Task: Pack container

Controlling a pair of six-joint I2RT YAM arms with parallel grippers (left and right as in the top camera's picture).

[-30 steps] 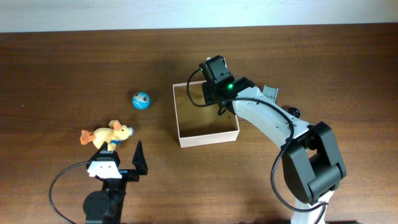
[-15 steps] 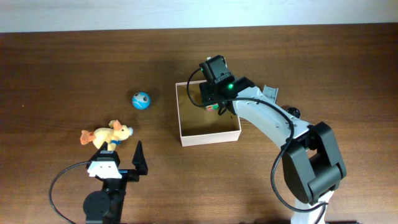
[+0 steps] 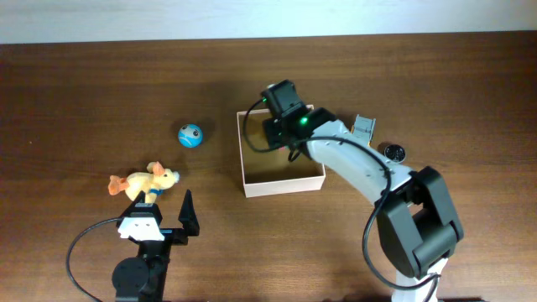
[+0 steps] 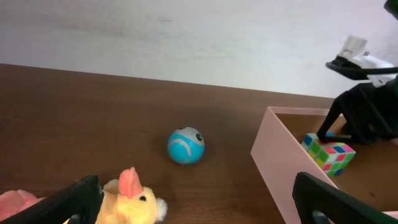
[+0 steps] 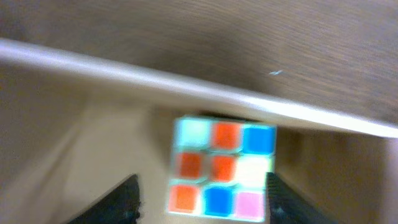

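Overhead, the container [image 3: 284, 184] sits on the table [image 3: 84, 92] a little right of centre. The right gripper [image 3: 281, 134] reaches down into the middle of its far side. In the right wrist view its jaws stand apart on either side of a colourful puzzle cube [image 5: 221, 168], which lies on the tan floor against the container's far wall, with the left finger clear of it. The left gripper [image 3: 164, 222] rests at the near left, jaws spread wide and empty, well apart from the container. A blue ball [image 3: 190, 134] and a yellow plush toy [image 3: 144, 181] lie left of the container.
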